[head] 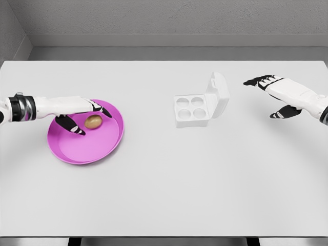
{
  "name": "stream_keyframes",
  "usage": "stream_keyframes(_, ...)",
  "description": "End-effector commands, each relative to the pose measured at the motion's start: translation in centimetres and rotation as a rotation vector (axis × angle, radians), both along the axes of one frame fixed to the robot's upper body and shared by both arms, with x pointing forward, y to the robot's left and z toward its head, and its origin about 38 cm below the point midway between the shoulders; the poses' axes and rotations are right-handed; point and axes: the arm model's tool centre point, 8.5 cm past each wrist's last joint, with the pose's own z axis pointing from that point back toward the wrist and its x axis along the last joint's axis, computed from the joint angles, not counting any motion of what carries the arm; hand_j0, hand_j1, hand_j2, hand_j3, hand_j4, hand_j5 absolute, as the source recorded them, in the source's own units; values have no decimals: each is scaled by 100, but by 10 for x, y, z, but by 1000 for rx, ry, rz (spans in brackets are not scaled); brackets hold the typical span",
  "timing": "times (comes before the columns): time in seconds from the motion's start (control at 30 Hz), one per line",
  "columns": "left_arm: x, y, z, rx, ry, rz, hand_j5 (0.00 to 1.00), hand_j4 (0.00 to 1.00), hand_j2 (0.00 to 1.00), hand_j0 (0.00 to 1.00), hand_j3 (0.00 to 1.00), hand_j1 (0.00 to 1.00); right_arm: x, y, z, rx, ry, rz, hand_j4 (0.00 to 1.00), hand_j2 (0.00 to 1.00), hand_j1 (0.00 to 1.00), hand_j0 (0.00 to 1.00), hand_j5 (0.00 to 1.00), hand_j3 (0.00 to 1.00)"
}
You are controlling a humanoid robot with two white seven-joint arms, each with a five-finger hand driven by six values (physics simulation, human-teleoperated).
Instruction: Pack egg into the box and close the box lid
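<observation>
pink, shallow and round, the plate (84, 148) sits on the white table (164, 195) at about nine o'clock from the table's middle. the brown egg (93, 121) lies near the plate's middle, just above and right of centre.

the left hand (82, 115) reaches in from the left edge, its white forearm lying level over the plate's ten o'clock side. its dark fingers (100, 108) pass above the egg while the thumb (72, 126) points in below it at about eight o'clock, so the hand brackets the egg with a loose, unclosed grip; whether any fingertip touches the shell i cannot tell.

the white box (192, 110) stands a little to the two o'clock side of the table's middle, well apart from the plate. it shows four round cups, all unfilled, and its lid (218, 95) stands up and leans away on the three o'clock side, hinged wide.

the right hand (277, 95) shows at about three o'clock, coming in from the right edge, well clear of the box. its fingers are spread and relaxed, pointing toward nine o'clock, thumb hanging lower, holding nothing.
</observation>
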Motion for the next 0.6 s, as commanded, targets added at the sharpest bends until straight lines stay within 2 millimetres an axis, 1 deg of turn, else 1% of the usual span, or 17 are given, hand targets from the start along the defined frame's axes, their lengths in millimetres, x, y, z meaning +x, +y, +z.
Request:
stream_keyframes(0.0,1,-1,1,-6,-2,3,82,82,82,82,82,82,0,0,1,7,-2,-2,100,100,100,100,100,100)
stream_keyframes(0.2,2,2,0,-1,-1,11,81,81,81,81,81,81,0,0,0,7,1,-2,100,100,100,100,100,100)
stream_keyframes(0.27,0,2,-3,-3,4,12,79,79,79,79,79,79,0,0,0,7,1,-2,100,100,100,100,100,100)
stream_keyframes(0.4,0,4,-5,-1,8,17,79,79,79,79,79,79,0,-1,0,7,2,-3,100,100,100,100,100,100)
stream_keyframes(0.5,0,4,-4,-2,6,18,75,75,75,75,75,75,0,0,0,7,1,-2,100,100,100,100,100,100)
stream_keyframes(0.57,0,4,-4,-2,6,18,69,69,69,69,69,69,0,0,0,7,1,-2,100,100,100,100,100,100)
